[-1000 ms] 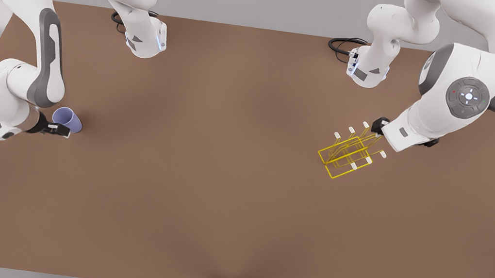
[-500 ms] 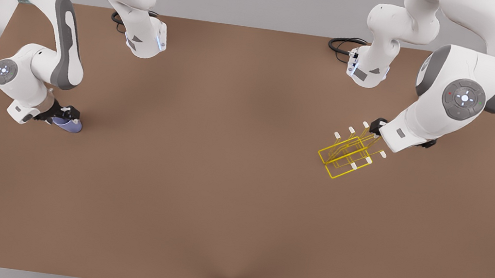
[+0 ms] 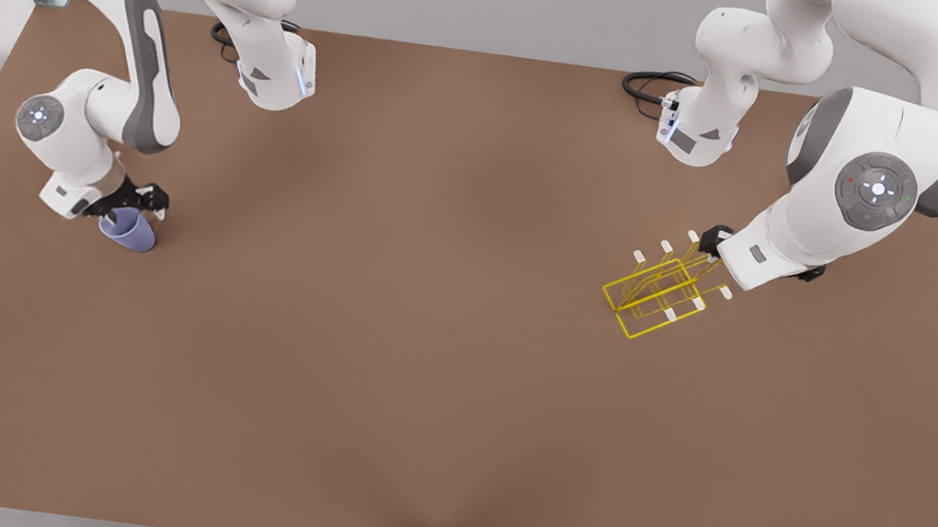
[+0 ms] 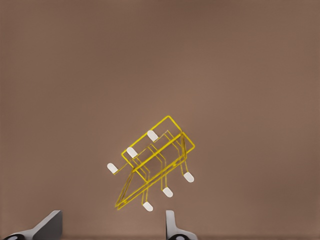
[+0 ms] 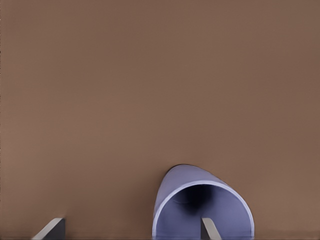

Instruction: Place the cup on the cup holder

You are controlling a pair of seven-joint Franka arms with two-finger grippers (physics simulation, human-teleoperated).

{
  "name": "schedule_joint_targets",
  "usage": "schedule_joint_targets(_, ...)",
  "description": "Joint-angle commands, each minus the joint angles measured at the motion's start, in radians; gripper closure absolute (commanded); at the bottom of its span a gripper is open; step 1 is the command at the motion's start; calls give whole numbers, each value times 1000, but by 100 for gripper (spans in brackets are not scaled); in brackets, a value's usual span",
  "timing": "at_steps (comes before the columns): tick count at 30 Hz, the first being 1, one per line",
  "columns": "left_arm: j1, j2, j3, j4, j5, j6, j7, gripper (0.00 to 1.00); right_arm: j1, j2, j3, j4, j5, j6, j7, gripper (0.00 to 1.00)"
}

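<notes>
Front view: the right tool (image 3: 136, 200) hangs over the cup (image 3: 128, 229), which stands upright on the counter (image 3: 420, 340) at the front view's left; the left tool (image 3: 714, 242) waits beside the cup holder (image 3: 655, 296), well apart.
Left wrist view: fingers (image 4: 172, 227) spread wide, empty, above the cup holder (image 4: 152, 162).
Right wrist view: fingers (image 5: 209, 229) parted, one inside the cup (image 5: 200, 207) mouth, nothing gripped.
Risk: a one-wall pinch may let the cup roll or slip.
</notes>
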Motion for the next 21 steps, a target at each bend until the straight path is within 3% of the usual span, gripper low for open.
schedule_joint_targets(1, 0, -1, 0, 0, 0, -1, 0, 0, -1, -5, 1, -10, 2, 8, -64, 0)
schedule_joint_targets(21, 0, -1, -2, -4, 0, 1, 0, 0, -24, 139, -1, -3, 2, 126, -54, 0)
